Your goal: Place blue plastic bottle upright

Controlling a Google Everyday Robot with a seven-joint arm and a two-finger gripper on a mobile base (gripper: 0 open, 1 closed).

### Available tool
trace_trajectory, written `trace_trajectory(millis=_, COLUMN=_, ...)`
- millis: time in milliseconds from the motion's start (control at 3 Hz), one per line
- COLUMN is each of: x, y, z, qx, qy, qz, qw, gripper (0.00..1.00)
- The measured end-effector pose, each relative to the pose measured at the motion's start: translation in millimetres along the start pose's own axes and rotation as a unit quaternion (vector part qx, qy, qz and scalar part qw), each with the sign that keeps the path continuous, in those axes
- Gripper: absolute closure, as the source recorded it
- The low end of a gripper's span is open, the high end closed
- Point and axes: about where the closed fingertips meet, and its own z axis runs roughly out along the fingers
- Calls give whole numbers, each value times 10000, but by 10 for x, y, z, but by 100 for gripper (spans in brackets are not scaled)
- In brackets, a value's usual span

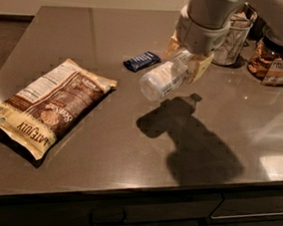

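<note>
- Your gripper (188, 64) is over the far middle of the counter (125, 178), just right of the small dark blue snack bar wrapper (142, 61).
- Its tan fingers (204, 69) are clamped on the blue plastic bottle (162, 81), one on each side of the end that sits up inside the hand.
- The bottle is tilted, not upright. Its broad free end points down toward the near left, and the gripped end is hidden, so you cannot tell from here where the cap sits.
- The bottle looks to be clear of the counter: its shadow (163, 119) falls apart from it on the near side, with bare surface between the two.
- Judged from this, the grasp and the lift are done. What is left is turning the bottle until it stands vertical, lowering it until its base meets the counter, and releasing it.
- The patch of counter under and nearer than the bottle is bare, so you have room to set it down there.
- The chip bag (52, 106) lies flat well to the left and the wrapper is just beside the bottle on the left; keep the swing away from the wrapper.
- A glass jar (233, 41) and another container (278, 65) stand at the far right, behind the arm and near the wrist.
</note>
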Motion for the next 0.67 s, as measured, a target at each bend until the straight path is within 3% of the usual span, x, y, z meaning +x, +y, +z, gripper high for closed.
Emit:
trace_trajectory(millis=333, x=-62, y=-73, z=-151, qx=431, qy=71, qz=-423, qw=9982, gripper=100)
trace_trajectory(millis=667, x=-122, y=-113, z=-262, qx=509, qy=429, qz=-594, qw=9960, gripper=100)
